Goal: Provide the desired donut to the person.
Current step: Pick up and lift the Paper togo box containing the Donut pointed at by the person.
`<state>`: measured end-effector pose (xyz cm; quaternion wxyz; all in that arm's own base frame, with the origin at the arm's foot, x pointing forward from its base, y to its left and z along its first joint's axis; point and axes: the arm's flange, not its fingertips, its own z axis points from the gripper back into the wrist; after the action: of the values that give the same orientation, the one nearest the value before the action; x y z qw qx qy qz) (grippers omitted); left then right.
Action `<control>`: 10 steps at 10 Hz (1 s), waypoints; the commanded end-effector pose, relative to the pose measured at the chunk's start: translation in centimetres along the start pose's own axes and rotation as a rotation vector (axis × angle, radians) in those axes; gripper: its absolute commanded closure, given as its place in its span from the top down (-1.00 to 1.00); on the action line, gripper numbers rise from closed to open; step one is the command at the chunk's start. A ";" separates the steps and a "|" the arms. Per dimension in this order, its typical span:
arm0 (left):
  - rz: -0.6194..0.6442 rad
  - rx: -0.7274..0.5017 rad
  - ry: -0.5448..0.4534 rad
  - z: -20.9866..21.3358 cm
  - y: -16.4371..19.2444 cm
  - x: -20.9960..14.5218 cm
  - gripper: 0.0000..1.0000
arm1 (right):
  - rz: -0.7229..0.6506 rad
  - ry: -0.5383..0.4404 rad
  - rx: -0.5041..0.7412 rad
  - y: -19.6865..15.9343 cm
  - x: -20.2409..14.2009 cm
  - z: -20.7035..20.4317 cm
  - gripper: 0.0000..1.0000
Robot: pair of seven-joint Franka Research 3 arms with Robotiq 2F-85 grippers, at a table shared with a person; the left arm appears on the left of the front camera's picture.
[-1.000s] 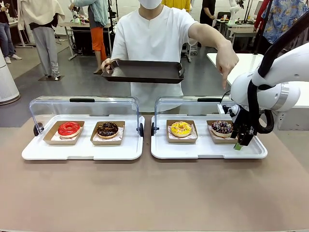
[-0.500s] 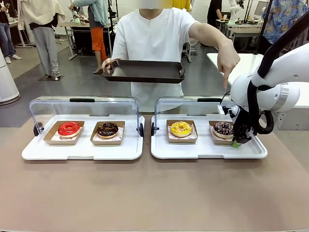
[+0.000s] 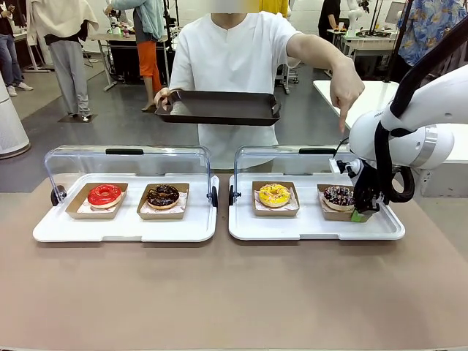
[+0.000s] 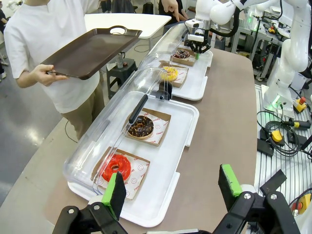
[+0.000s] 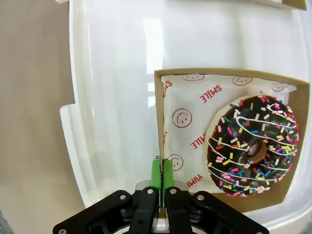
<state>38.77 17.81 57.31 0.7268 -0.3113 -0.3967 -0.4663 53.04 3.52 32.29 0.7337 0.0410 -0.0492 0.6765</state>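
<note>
Right gripper (image 5: 161,174) clenched on thin side wall of cardboard tray (image 5: 158,112) holding sprinkled donut (image 5: 226,141). One-edge pinch may slip or tilt, sliding donut off. Left gripper (image 4: 172,186) open.

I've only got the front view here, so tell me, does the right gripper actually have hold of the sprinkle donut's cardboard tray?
Observer: Yes; the right wrist view shows the right gripper shut on the cardboard tray's side wall.
Operator: Touching anything else?
Observer: No, printed paper separates it from the sprinkle donut.
Operator: And the other arm?
Observer: The left gripper is open and empty, pointing toward the red donut.
</note>
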 end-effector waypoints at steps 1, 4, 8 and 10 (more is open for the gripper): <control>-0.002 -0.004 -0.002 0.1 -0.1 0.1 1.00 | 0.040 0.046 0.043 0.5 0.9 0.6 -1.00; -0.002 -0.004 -0.002 0.1 -0.1 0.1 1.00 | -0.012 0.123 0.021 4.1 3.5 5.7 -1.00; -0.002 -0.004 -0.002 0.1 -0.1 0.1 1.00 | -0.037 0.164 -0.002 9.7 6.1 14.1 -1.00; -0.002 -0.004 -0.002 0.1 -0.1 0.1 1.00 | -0.046 0.166 -0.045 11.9 7.2 18.8 -1.00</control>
<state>38.78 17.81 57.28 0.7269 -0.3115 -0.3964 -0.4663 42.21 9.00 50.55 0.7449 -0.0052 -0.0109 0.6670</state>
